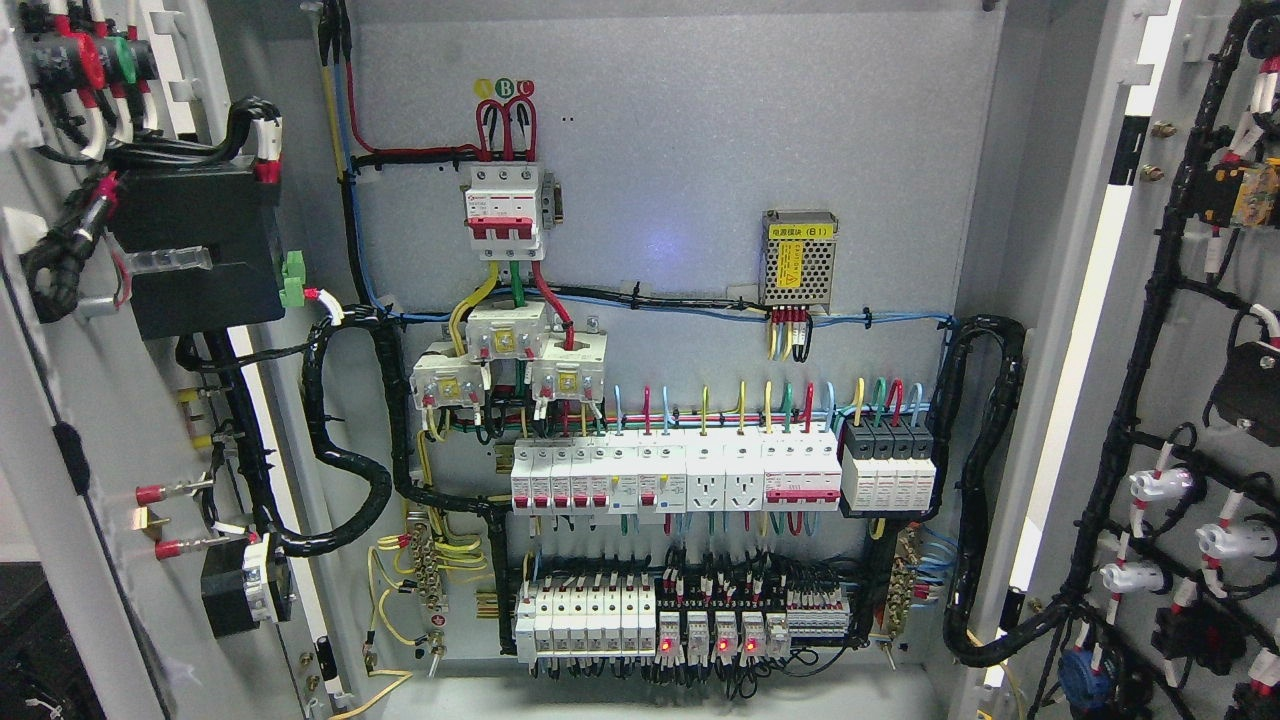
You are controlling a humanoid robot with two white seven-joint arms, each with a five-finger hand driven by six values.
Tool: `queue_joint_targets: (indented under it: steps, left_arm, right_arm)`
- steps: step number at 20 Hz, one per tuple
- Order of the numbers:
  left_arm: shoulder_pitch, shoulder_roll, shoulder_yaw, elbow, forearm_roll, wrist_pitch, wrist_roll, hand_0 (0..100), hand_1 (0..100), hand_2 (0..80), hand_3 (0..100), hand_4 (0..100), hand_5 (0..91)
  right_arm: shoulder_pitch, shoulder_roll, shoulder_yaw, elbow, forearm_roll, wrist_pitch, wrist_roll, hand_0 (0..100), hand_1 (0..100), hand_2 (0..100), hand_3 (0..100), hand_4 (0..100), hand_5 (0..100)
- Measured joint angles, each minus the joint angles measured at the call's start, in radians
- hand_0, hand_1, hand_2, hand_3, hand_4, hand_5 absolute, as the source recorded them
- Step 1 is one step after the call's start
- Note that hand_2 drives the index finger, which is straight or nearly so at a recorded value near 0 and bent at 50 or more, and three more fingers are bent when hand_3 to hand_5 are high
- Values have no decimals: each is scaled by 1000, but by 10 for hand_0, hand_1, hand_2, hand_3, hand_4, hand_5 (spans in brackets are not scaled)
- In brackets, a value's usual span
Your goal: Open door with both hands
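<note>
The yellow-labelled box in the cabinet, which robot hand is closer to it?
Neither can be told: no robot hand or arm shows in the head view. The yellow-labelled box sits on the back panel, with both doors already swung open.

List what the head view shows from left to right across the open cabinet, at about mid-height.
Left door with its black module → black cable loop → three-pole main breaker → perforated power supply → black-topped breaker block → right cable loom → right door. No hand is in view.
</note>
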Motion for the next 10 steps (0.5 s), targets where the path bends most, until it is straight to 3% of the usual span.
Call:
queue_joint_targets:
  steps: [10]
  left_arm:
    - [0,0,0,2,0,0,0,0,0,0,0,0,0]
  right_arm:
    - [-18,15,25,25,3,-2,0,191,0,0,0,0,0]
